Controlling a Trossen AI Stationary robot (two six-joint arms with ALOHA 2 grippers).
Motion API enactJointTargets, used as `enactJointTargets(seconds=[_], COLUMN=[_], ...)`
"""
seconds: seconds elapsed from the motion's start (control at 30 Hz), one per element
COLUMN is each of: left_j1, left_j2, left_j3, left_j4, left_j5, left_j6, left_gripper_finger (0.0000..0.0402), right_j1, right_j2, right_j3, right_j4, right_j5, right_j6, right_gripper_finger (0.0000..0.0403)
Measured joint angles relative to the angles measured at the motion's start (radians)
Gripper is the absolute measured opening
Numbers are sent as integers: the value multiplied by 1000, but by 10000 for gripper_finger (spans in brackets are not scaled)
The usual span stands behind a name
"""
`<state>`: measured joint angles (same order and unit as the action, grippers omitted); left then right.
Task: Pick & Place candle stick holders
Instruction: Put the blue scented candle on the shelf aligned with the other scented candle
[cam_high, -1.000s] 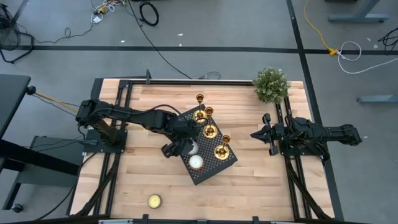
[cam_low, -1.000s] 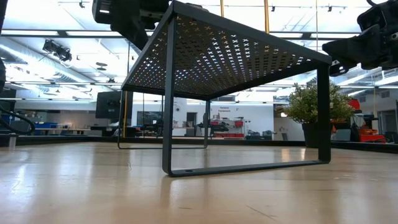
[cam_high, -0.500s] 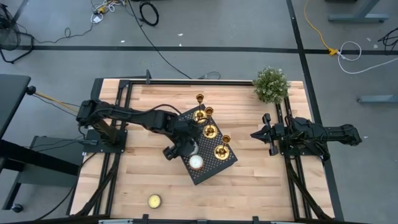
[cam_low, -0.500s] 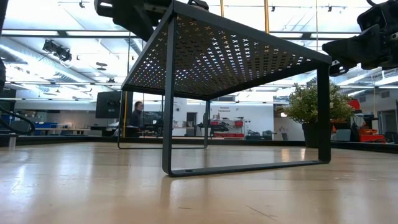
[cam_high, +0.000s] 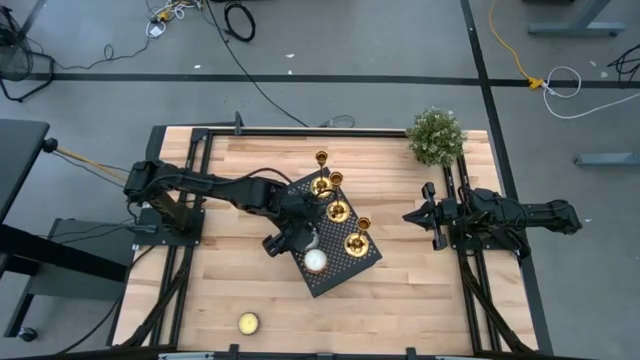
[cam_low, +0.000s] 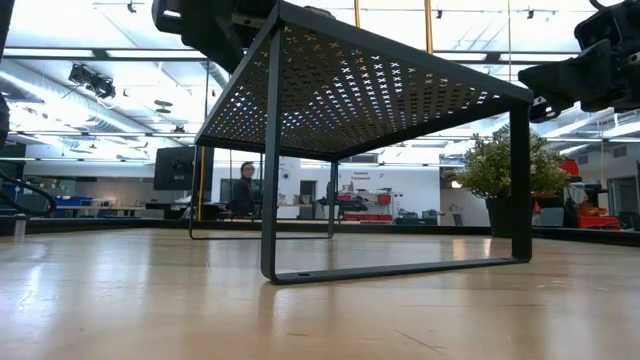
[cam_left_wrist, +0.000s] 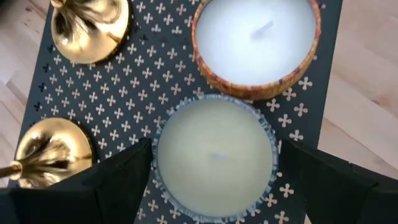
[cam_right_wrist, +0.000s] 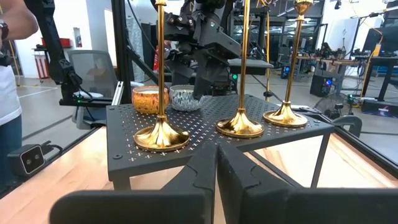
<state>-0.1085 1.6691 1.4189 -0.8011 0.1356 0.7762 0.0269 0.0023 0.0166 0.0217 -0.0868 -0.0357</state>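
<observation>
Three gold candle stick holders (cam_high: 338, 210) stand by their round bases on a black perforated stand (cam_high: 345, 270); their bases show in the right wrist view (cam_right_wrist: 161, 134) (cam_right_wrist: 240, 126) (cam_right_wrist: 287, 115). My left gripper (cam_high: 303, 240) hangs open over the stand's near-left part. Its fingers (cam_left_wrist: 118, 180) stand on either side of a pale candle in a patterned cup (cam_left_wrist: 214, 155). My right gripper (cam_high: 410, 216) waits shut and level at the table's right side, its fingers together (cam_right_wrist: 216, 155). My left gripper comes from above, slanting down, with one finger close on each side of the pale candle's cup rim (cam_left_wrist: 158, 155). Whether the fingers touch it, I cannot tell. The candle sits on the stand.
A white candle in an orange-gold cup (cam_left_wrist: 255, 43) sits on the stand next to the pale one. A yellow tealight (cam_high: 248, 323) lies on the wooden table near its front edge. A small potted plant (cam_high: 436, 137) stands at the far right corner.
</observation>
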Motion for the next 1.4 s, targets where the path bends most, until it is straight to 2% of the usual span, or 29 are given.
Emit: enactJointTargets(seconds=[0.23, 0.6, 1.4], left_j1=[0, 0, 34], left_j2=[0, 0, -2], left_j3=[0, 0, 2], left_j4=[-5, -4, -63], left_j5=[-9, -9, -11], left_j6=[-6, -8, -58], left_gripper_finger=[357, 309, 311], right_j1=[0, 0, 0], right_j2=[0, 0, 0], right_j3=[0, 0, 0], right_j4=[0, 0, 0], right_j5=[0, 0, 0], right_j6=[0, 0, 0], right_gripper_finger=[18, 18, 18])
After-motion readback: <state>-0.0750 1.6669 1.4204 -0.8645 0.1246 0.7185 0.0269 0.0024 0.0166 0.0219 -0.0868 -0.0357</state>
